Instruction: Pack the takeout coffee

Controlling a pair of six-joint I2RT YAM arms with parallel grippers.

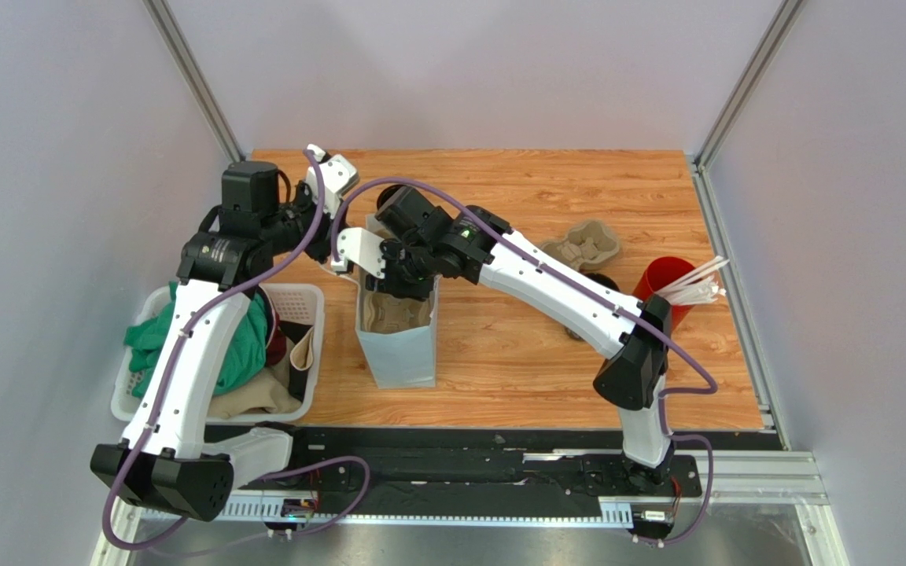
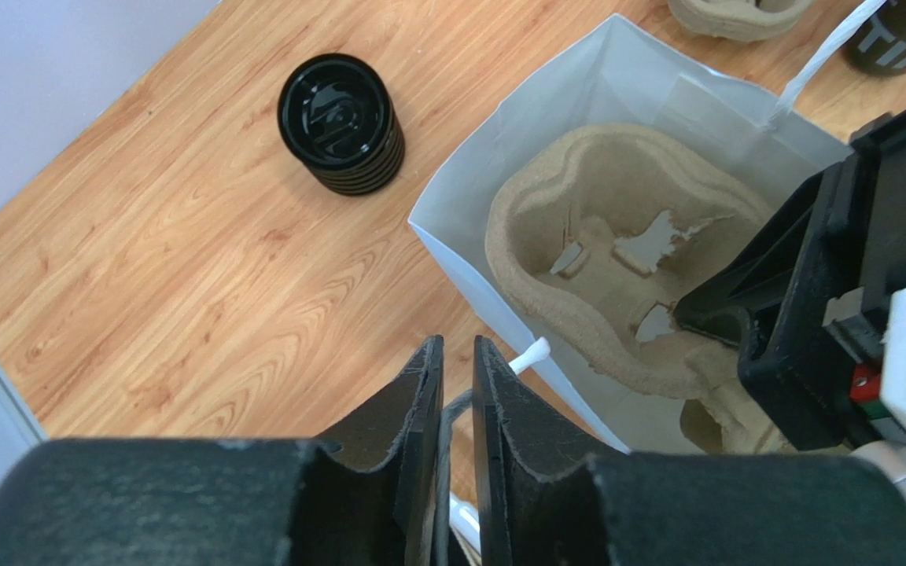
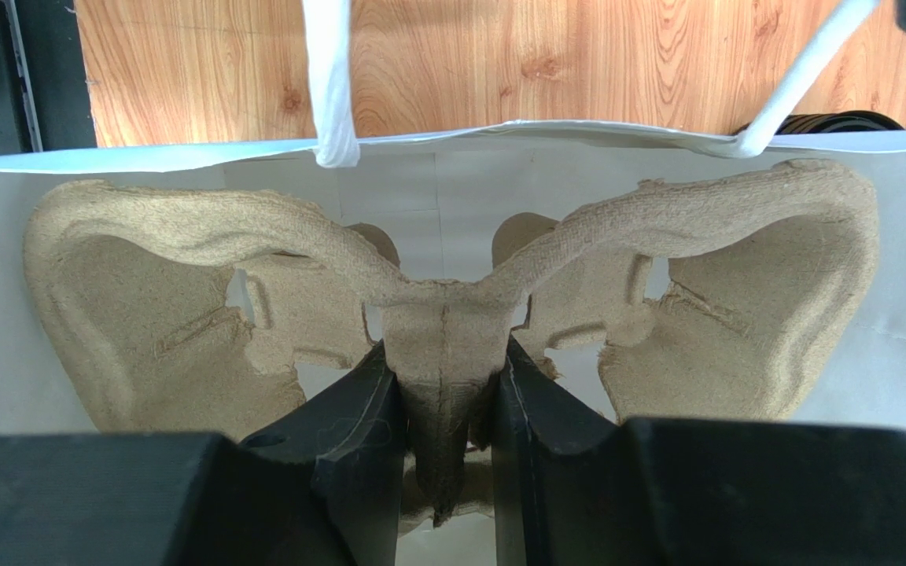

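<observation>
Right gripper (image 3: 446, 354) is pinching the cup tray (image 3: 162, 342) inside the paper bag (image 3: 446, 189); I'm seeing left gripper (image 2: 455, 344) nearly closed, grip unclear, takeout coffee (image 2: 341, 122) standing at the bag's twelve o'clock.

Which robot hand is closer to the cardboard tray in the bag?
Right. The right hand is inside the bag, pinching the middle ridge of the tray. The left hand is outside the bag, by its rim, not touching the tray.
</observation>
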